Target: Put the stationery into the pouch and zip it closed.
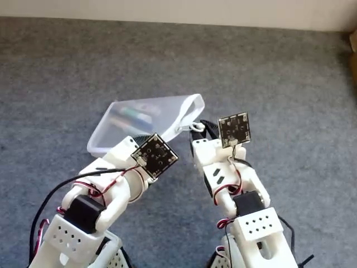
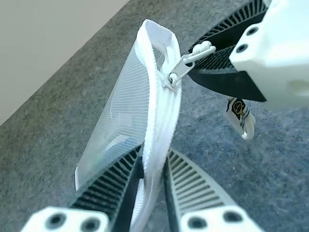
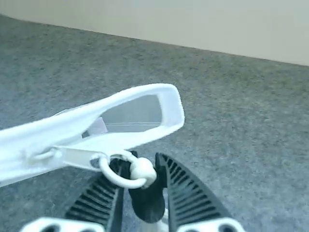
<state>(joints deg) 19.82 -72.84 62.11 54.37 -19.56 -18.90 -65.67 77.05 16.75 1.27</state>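
The clear pouch (image 1: 139,120) with a white zip lies on the grey carpet, with green and blue stationery (image 1: 131,115) showing inside it. My left gripper (image 2: 153,154) is shut on the pouch's white zip band (image 2: 159,121), near one end. My right gripper (image 3: 142,166) is shut on the zipper pull (image 3: 130,171), a metal tab with a white ring and bead. Seen from the left wrist, the right gripper (image 2: 212,63) holds that pull (image 2: 186,63) beside the slider. Past the slider, the pouch mouth (image 3: 154,104) still gapes in a short loop.
Grey carpet (image 1: 279,84) surrounds the pouch on all sides. A pale wall (image 3: 193,19) runs along the far edge. A small printed tag (image 2: 240,116) hangs below the right gripper. Both arm bodies crowd the near side.
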